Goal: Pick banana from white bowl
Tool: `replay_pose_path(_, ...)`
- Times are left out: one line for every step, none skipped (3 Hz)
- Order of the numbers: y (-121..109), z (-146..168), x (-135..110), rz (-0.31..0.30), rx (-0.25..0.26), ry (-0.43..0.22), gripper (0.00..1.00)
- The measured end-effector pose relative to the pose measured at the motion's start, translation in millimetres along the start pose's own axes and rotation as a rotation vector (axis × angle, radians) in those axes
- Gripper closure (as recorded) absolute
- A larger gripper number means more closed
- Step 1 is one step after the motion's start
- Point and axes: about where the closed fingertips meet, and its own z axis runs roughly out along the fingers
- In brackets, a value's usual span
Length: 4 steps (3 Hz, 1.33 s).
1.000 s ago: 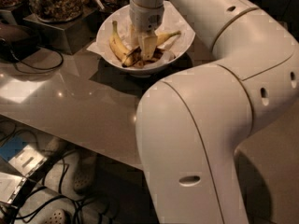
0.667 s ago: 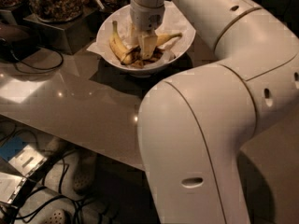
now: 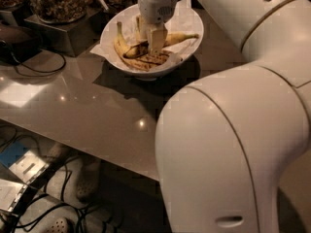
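Observation:
The white bowl [image 3: 189,21], lined with crumpled white paper, stands on the table at the top middle. Three bananas lie in it. The banana [image 3: 181,36] runs from its thin stem at the right to a dark brown patch at the left, passing under my gripper. A cleaner curved yellow banana [image 3: 118,42] lies at the left, and a dark-streaked one [image 3: 148,62] at the front. My gripper [image 3: 150,41] reaches straight down into the bowl, right over the middle of the banana.
The grey-brown table [image 3: 87,106] has its front edge running diagonally at the lower left. Glass jars of snacks [image 3: 57,1] on a metal stand are at the back left, with a dark object and cable [image 3: 19,40] beside them. My arm [image 3: 233,144] fills the right side.

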Motion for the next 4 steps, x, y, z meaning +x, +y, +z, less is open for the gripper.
replay_pose_path(18.8, -38.3, -9.9, -0.033, 0.055, -0.007, 1.0)
replay_pose_path(26.1, -36.2, -12.5, -0.037, 0.049, -0.01, 1.0)
replay_pose_path(25.1, -42.8, -15.7, -0.052, 0.062, 0.006, 1.0)
replay_pose_path(58.1, -79.0, -44.2, -0.088, 0.021, 0.023, 1.0)
